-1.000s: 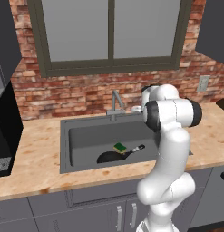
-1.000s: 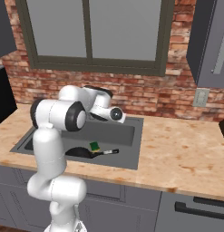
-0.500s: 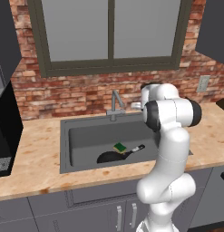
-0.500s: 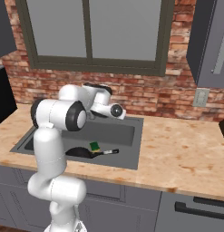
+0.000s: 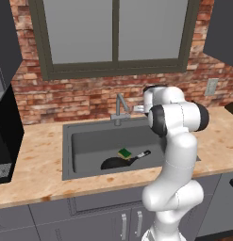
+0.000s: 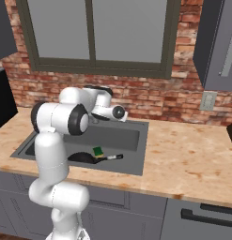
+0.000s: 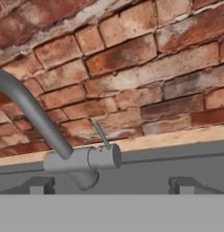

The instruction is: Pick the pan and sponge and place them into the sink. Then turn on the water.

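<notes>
Looking along our hand, we see our gripper (image 7: 111, 185) with its two dark fingertips (image 7: 40, 185) spread wide apart and nothing between them. They point at the faucet (image 7: 81, 163), whose grey body sits low in the hand view with a thin lever (image 7: 99, 132) rising from it and a curved spout (image 7: 27, 108) sweeping up to the left. Behind it runs the red brick wall (image 7: 131, 59).

From the left base view, our hand reaches toward the faucet (image 5: 120, 109) at the rear of the sink (image 5: 89, 141); we cannot tell from here whether anything touches it. The pan (image 5: 115, 163) lies on the basin floor near the front, its handle (image 5: 140, 156) pointing right with the black tip outward. The sponge (image 5: 124, 153) rests just beside the pan's far edge, green side up.

From the right base view, we see the pan (image 6: 82, 157) and sponge (image 6: 97, 151) in the sink (image 6: 131, 140) again, partly behind our arm. The wooden counter (image 6: 192, 154) stretches to the right, and a window (image 6: 94, 33) sits above the brick.
</notes>
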### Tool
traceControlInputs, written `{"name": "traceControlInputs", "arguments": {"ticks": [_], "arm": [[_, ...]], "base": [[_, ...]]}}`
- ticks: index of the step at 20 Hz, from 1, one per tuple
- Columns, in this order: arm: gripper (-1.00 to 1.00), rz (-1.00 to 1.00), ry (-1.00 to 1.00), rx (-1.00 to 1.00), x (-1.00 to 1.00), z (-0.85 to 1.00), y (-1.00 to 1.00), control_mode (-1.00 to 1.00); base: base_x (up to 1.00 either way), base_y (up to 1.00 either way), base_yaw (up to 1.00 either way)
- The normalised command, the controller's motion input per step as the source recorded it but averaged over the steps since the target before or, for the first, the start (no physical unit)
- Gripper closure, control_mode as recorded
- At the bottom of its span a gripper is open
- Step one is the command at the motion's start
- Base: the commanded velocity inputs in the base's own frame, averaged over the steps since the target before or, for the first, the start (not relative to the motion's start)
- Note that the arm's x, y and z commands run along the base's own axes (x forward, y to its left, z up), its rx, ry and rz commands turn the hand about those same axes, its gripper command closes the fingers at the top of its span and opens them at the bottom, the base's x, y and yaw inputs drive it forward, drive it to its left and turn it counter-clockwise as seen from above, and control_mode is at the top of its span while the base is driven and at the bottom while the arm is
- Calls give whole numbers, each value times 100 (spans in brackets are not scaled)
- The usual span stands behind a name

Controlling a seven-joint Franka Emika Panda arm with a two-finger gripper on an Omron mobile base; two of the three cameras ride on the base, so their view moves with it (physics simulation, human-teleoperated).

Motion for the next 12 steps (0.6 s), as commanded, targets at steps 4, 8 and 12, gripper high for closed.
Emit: {"name": "traceControlInputs", "arguments": {"ticks": [4, 8, 12], "arm": [[-100, 3, 0, 0, 3, -2, 11, -100], [-100, 3, 0, 0, 6, 0, 8, -100], [-100, 4, 0, 0, 9, -12, 11, -100]], "base": [[0, 0, 0], [0, 0, 0], [0, 0, 0]]}}
